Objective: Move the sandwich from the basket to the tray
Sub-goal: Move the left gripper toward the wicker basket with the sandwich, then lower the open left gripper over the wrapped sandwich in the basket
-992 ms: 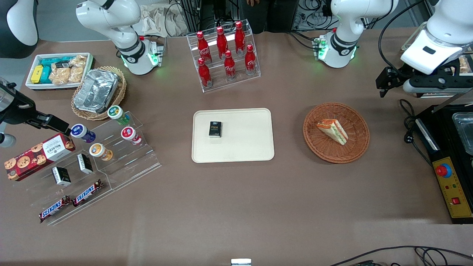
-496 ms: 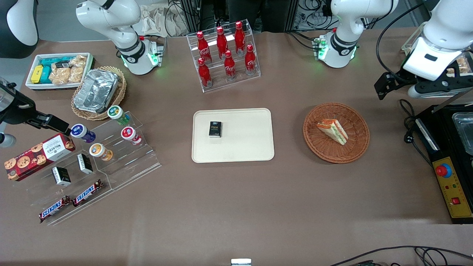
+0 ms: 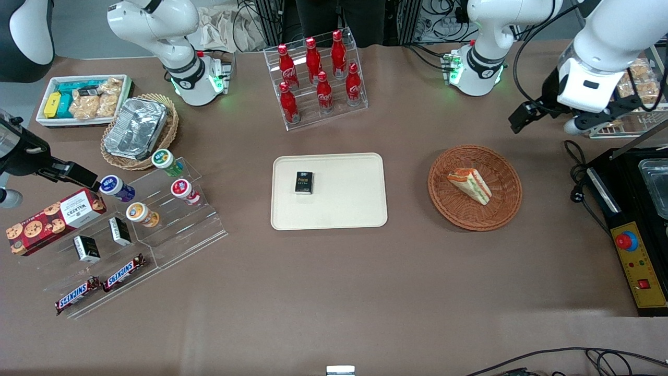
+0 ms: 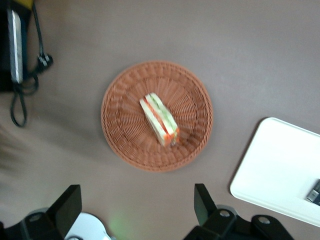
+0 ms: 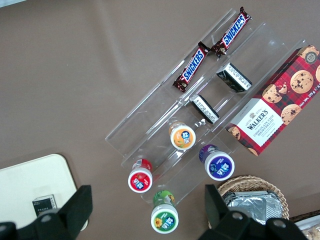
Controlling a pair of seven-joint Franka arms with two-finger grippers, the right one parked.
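The sandwich (image 3: 469, 185) (image 4: 160, 119), a white wedge with red, orange and green layers, lies in the round reddish-brown basket (image 3: 503, 172) (image 4: 122, 130). The cream tray (image 3: 344, 209) (image 4: 277, 175) sits beside the basket, toward the parked arm's end, with a small black box (image 3: 303, 183) on it. My left gripper (image 3: 526, 117) (image 4: 136, 194) hangs above the table, farther from the front camera than the basket and a little toward the working arm's end. It is open with nothing between its fingers (image 4: 70, 199).
A rack of red cola bottles (image 3: 316, 78) stands farther from the camera than the tray. A black machine with a red button (image 3: 634, 235) and a black cable (image 3: 576, 172) lie near the basket, at the working arm's end. Snack stands and a foil container (image 3: 136, 128) sit at the parked arm's end.
The left arm has swung toward the middle of the table and a little farther from the front camera, bringing its gripper closer to the basket. Its fingers have stayed open.
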